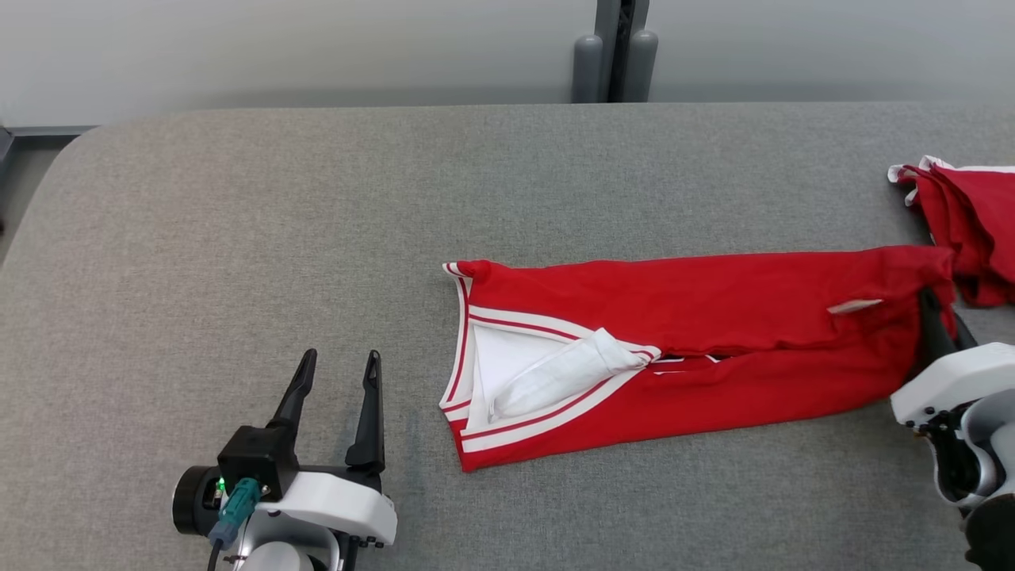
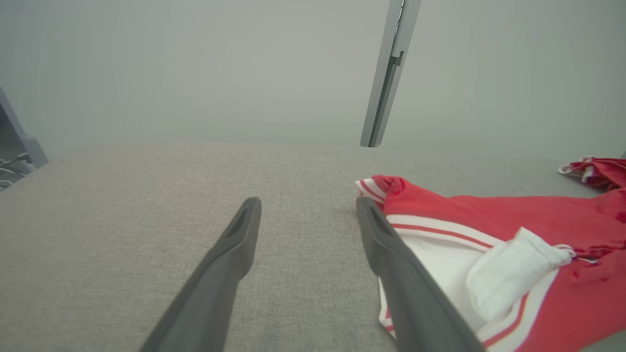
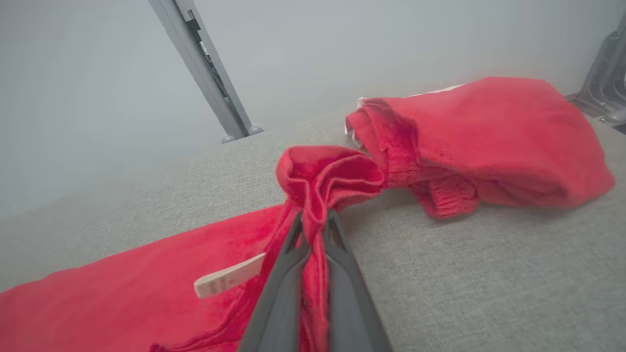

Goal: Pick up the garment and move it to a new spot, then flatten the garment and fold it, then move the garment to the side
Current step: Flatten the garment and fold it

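The garment is red with white stripes and lies folded lengthwise across the grey table. Its white lining and a turned-out white pocket show at its left end. My right gripper is shut on the bunched red cloth at the garment's right end, lifting it a little; a pale label sits just left of the fingers. My left gripper stands open over bare table, a short way left of the garment's striped end, touching nothing.
A second red garment lies folded at the table's right edge, close beside the held end. A grey post stands behind the table's far edge. The table's left half is bare grey cloth.
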